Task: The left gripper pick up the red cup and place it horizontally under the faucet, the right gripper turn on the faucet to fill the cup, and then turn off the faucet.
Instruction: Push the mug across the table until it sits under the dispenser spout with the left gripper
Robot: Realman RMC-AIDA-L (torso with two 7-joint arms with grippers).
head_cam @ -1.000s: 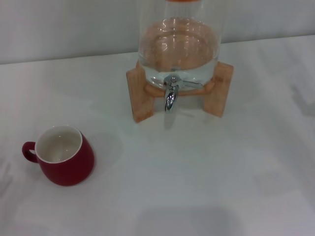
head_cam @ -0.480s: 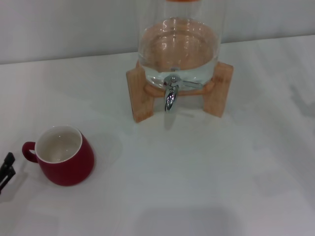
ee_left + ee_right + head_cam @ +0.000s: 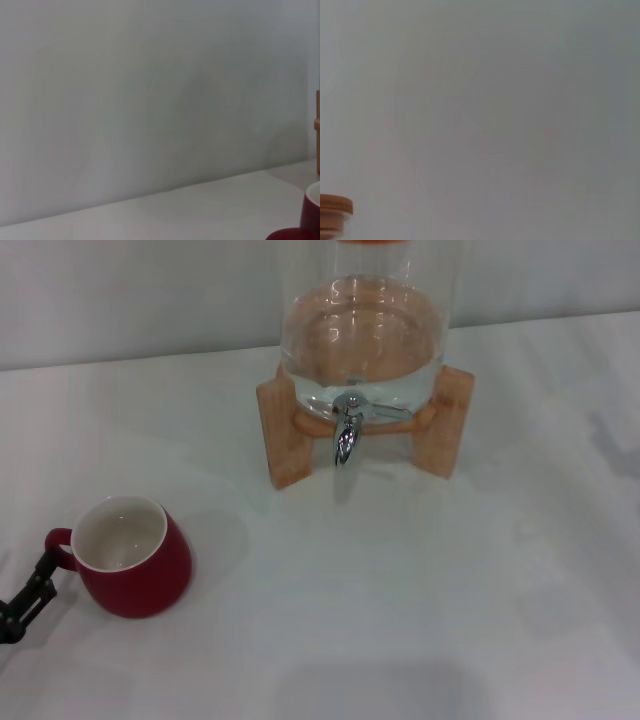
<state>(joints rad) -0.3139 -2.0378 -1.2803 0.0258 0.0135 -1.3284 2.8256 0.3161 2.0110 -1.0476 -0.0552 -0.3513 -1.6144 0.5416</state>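
Advanced since half a second ago, the left gripper [image 3: 28,595] is seen just beside the handle of the red cup [image 3: 130,555], its jaw state not discernible. Upright on the white table [image 3: 420,610], the cup is set well apart from the faucet [image 3: 346,430].

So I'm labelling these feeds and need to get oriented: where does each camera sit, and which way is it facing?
Head view: on the robot's head, looking forward and down at the table, red cup, faucet; left tool shows beside the cup's handle.
Left wrist view: on the left arm, facing the wall; none of the robot's body shows.
Right wrist view: on the right arm, facing blank wall; none of the robot's body shows.
Shared: head and left wrist views both show the cup.
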